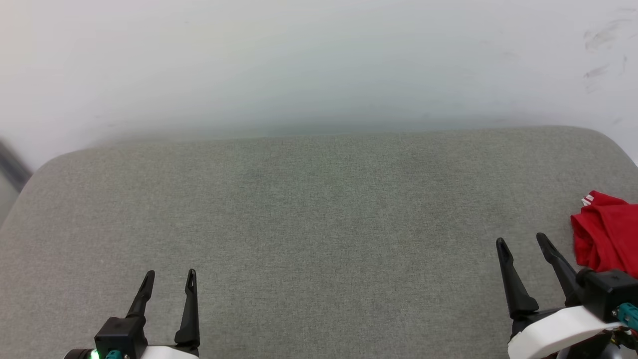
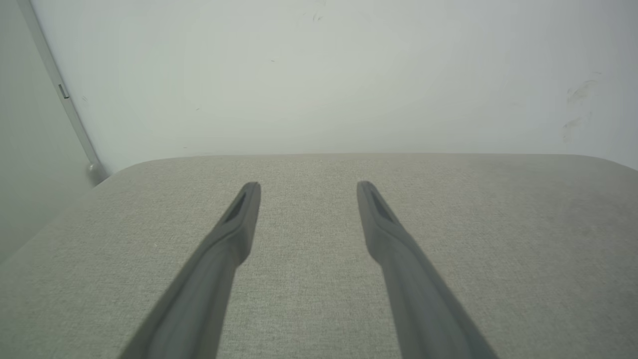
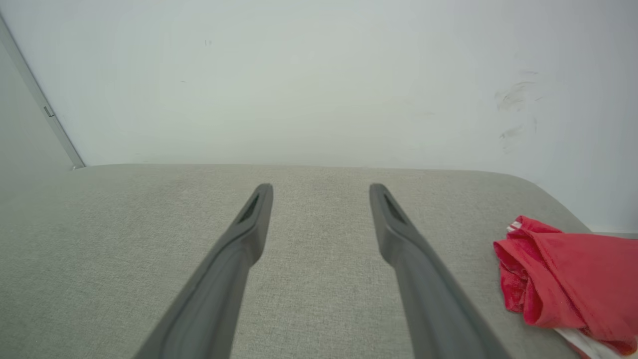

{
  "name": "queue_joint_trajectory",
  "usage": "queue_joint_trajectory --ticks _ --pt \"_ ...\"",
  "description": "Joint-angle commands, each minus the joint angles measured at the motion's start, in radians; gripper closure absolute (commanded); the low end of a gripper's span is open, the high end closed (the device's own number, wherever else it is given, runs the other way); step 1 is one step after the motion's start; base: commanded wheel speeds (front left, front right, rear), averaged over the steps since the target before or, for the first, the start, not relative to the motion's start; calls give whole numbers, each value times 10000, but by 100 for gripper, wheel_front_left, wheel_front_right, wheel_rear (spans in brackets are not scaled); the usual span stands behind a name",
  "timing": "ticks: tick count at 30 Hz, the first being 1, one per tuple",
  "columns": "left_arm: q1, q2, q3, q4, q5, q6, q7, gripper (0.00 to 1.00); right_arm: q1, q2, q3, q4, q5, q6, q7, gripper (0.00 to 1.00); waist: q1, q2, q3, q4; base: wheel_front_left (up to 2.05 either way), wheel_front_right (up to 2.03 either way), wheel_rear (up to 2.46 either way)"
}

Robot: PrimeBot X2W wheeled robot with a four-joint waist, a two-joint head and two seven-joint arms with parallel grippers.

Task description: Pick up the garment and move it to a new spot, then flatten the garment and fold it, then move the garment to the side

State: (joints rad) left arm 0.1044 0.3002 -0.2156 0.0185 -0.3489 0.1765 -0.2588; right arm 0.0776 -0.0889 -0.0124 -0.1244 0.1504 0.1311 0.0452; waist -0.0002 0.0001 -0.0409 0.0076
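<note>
The garment lies bunched up in red folds at the far right edge of the grey cushion, partly cut off by the picture's edge. In the right wrist view the garment sits at the lower right, with a bit of white striped trim at its top and white cloth under it. My right gripper stands open just left of the garment, not touching it; its fingers hold nothing. Down at the lower left, my left gripper is open and empty too, its fingers hovering over bare cushion.
A pale wall rises right behind the cushion, with dark scuff marks at the upper right. The cushion's rounded corners fall away at the far left and far right. A grey strip runs down the wall on the left.
</note>
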Motion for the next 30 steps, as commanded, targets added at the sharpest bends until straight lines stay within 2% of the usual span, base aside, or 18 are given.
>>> queue_joint_trajectory --ticks 1,18,19,22,30 --pt "87 38 37 3 -2 12 -56 0 151 79 23 -104 80 -7 -17 0 2 -1 -11 5 0 0 0" --pt "-190 48 -5 267 -16 -176 -73 0 341 288 -20 -264 46 -7 28 0 2 -1 -12 5 0 0 0" --pt "-92 45 -18 269 0 -148 -11 100 267 249 -19 -270 29 -2 37 100 2 -1 -11 4 0 0 0" --pt "25 -70 -73 504 -37 -163 23 100 343 254 7 -9 64 0 32 100 3 -1 -9 4 0 0 0" --pt "-193 -290 237 645 -1485 -463 375 100 115 207 -22 361 1751 0 35 100 3 -1 20 -1 0 0 0"
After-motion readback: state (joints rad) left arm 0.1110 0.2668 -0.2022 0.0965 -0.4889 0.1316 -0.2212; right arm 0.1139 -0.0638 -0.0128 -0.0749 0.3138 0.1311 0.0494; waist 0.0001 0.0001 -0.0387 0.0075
